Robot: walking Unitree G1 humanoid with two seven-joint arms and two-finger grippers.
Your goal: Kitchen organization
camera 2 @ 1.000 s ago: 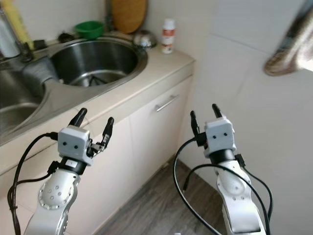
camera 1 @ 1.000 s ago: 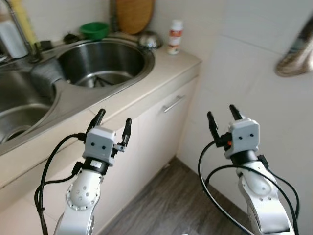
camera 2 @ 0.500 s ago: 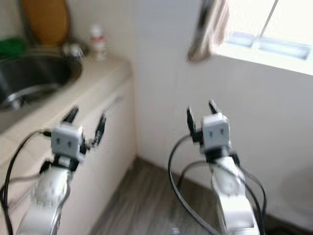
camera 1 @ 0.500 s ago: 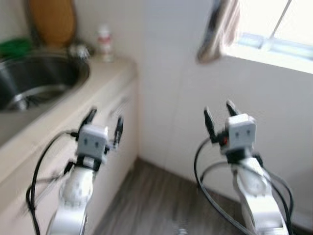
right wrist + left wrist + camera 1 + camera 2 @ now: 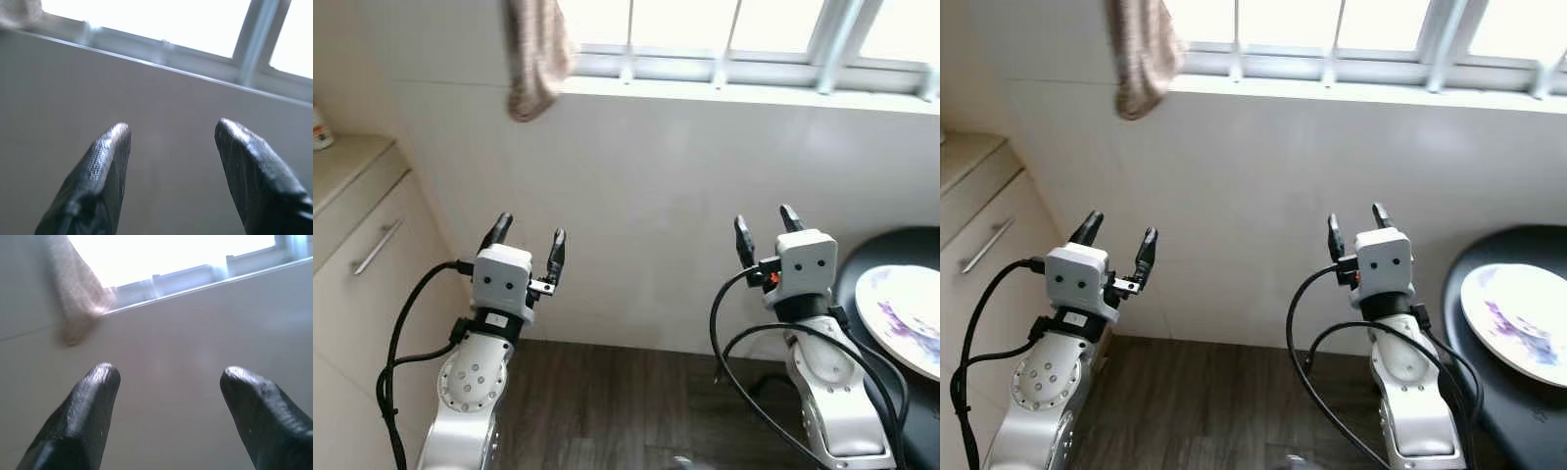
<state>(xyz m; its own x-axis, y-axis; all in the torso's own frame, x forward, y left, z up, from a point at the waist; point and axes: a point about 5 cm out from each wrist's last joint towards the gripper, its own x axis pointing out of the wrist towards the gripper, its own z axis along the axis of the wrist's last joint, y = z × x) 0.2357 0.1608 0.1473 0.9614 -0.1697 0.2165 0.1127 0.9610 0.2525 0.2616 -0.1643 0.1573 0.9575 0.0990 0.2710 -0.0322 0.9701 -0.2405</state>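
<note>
My left gripper (image 5: 529,233) is raised in front of a white tiled wall, open and holding nothing. My right gripper (image 5: 765,225) stands at the same height to the right, also open and empty. A white plate (image 5: 906,315) with purple marks lies on a round black table (image 5: 858,276) at the far right, just beyond the right arm. In the left wrist view a beige cloth (image 5: 78,301) hangs by the window ledge past the two black fingertips (image 5: 100,382). The right wrist view looks past its fingertips (image 5: 115,142) at the wall and window frame.
A beige cloth (image 5: 536,54) hangs beside the window at upper left. A cream cabinet with a metal handle (image 5: 372,250) and a counter corner (image 5: 342,162) stand at the left. Dark wood floor (image 5: 607,401) lies between the arms.
The camera has swung to the right: the sink and most of the counter have slid out of view to the left, and the window, the black table and the plate have come in. Both grippers stay open.
</note>
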